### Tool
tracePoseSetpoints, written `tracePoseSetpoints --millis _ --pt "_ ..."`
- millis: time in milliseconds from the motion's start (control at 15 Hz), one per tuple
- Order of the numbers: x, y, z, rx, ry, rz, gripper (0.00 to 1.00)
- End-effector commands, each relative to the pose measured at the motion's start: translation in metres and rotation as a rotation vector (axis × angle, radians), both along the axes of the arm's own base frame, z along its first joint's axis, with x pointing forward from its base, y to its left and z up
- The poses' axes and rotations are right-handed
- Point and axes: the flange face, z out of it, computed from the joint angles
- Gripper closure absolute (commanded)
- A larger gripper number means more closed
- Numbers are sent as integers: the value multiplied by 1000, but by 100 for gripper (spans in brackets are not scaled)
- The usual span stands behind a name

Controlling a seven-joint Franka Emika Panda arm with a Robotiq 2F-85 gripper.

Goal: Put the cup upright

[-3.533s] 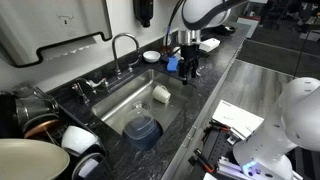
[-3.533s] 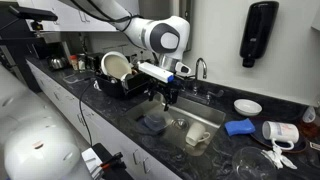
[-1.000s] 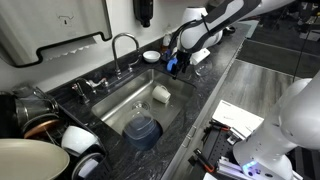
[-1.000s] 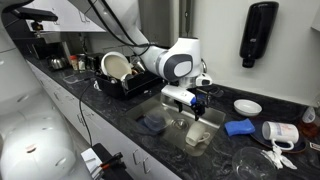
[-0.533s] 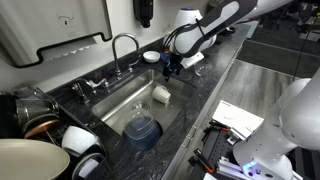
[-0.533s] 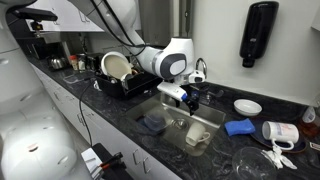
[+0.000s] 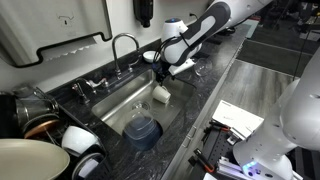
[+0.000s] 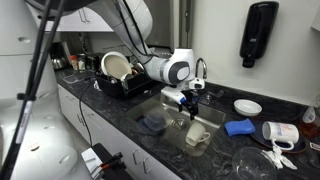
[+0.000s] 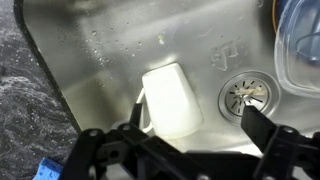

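The cup (image 7: 160, 94) is a small cream-white cylinder lying on its side on the floor of the steel sink (image 7: 118, 102). It also shows in an exterior view (image 8: 197, 135) and in the wrist view (image 9: 172, 100). My gripper (image 7: 161, 72) hangs just above it over the sink, also seen in an exterior view (image 8: 190, 105). In the wrist view the gripper (image 9: 200, 128) is open and empty, with one finger (image 9: 137, 118) at the cup's side and the other finger (image 9: 263, 125) by the drain (image 9: 245, 95).
A clear plastic container (image 7: 143, 130) sits in the sink's near part, also in the wrist view (image 9: 302, 40). A faucet (image 7: 122, 45) stands behind the sink. A shallow white bowl (image 8: 247, 106) and a blue object (image 8: 238, 127) lie on the counter. A dish rack (image 8: 120, 82) stands beside the sink.
My gripper has moved from above the counter edge to over the sink and come down toward the cup. The cup and the clear container have not moved.
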Motion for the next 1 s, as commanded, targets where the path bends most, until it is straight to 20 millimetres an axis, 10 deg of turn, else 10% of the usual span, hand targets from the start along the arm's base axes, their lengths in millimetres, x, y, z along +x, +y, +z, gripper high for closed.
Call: tracePoseSetpoints --millis 0,933 --pt "24 -19 -25 -31 13 49 0" --pt "51 -39 -119 73 -10 273 0"
